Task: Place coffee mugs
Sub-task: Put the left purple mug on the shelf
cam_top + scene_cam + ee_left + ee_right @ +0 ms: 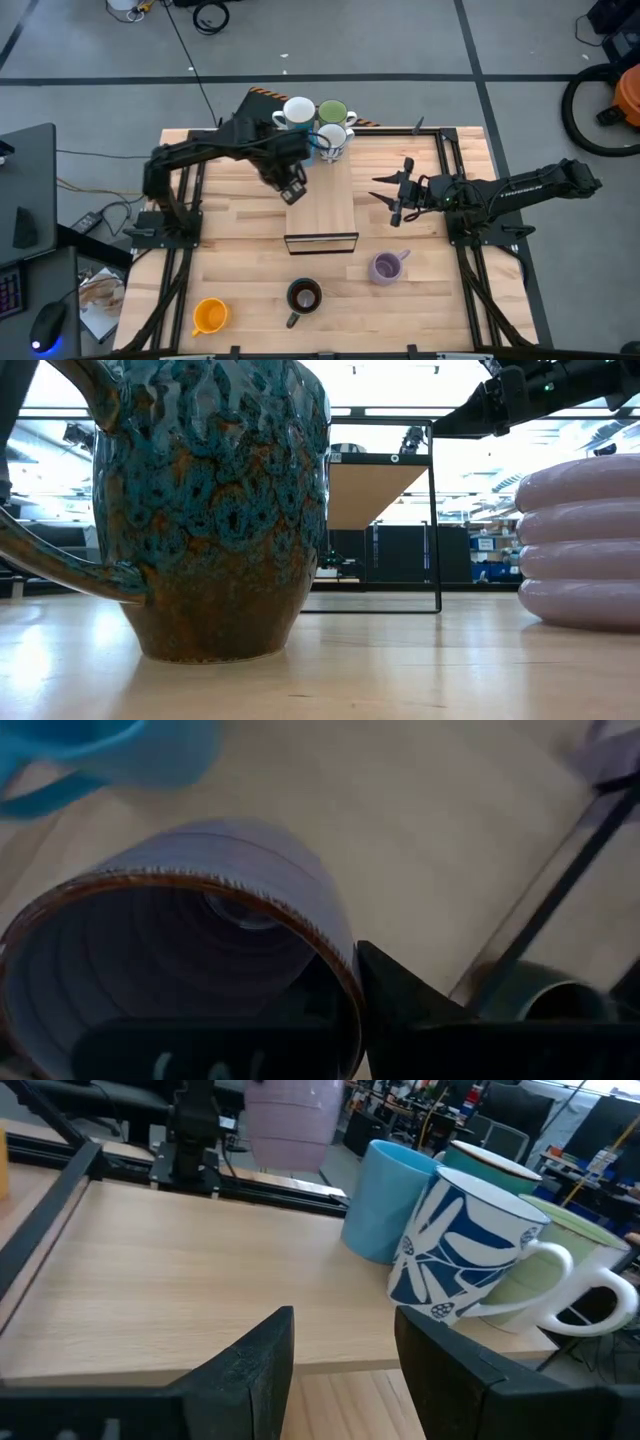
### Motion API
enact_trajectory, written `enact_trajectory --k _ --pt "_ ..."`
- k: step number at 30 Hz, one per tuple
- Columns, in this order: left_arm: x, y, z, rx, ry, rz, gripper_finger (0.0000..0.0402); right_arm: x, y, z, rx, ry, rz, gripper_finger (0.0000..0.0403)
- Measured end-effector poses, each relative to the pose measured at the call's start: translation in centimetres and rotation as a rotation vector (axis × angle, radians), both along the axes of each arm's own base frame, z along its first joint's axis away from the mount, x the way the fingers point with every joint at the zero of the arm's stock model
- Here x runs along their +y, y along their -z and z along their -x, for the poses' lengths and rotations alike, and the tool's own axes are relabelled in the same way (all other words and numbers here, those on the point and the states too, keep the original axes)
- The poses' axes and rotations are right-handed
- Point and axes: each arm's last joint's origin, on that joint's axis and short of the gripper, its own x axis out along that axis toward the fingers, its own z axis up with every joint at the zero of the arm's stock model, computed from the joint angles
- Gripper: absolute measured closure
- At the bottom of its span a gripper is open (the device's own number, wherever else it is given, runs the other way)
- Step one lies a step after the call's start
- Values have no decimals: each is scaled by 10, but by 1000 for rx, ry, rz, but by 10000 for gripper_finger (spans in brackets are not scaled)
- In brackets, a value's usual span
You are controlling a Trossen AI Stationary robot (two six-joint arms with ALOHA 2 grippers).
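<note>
Mugs: four (white (298, 111), green (333, 111), patterned (334, 137), blue (385, 1200)) grouped on the board's (322, 205) far end, left gripper (291, 186) fingers pinching a lilac mug (190, 950) above it, right gripper (389, 195) spread idle; lilac (386, 267), dark (303, 296), orange (209, 316) remain on the counter (440, 300).

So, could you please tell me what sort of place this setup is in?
Probably a robotics lab or workshop: the wooden table stands on a taped grey floor with loose cables, and desks with monitors fill the bright room behind it.

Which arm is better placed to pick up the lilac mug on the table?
Right: the right gripper is empty, open, nearer the table mug; the left gripper holds a second lilac mug.
</note>
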Motion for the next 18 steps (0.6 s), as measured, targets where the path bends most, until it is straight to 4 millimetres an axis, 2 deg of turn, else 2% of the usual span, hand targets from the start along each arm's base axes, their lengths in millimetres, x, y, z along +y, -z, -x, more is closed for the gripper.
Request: enact_trajectory --k 9,18 --pt "14 16 -32 4 -147 107 377 0 0 0 4 -13 2 222" --pt "28 27 -44 -9 -171 153 377 0 0 0 8 -16 15 222"
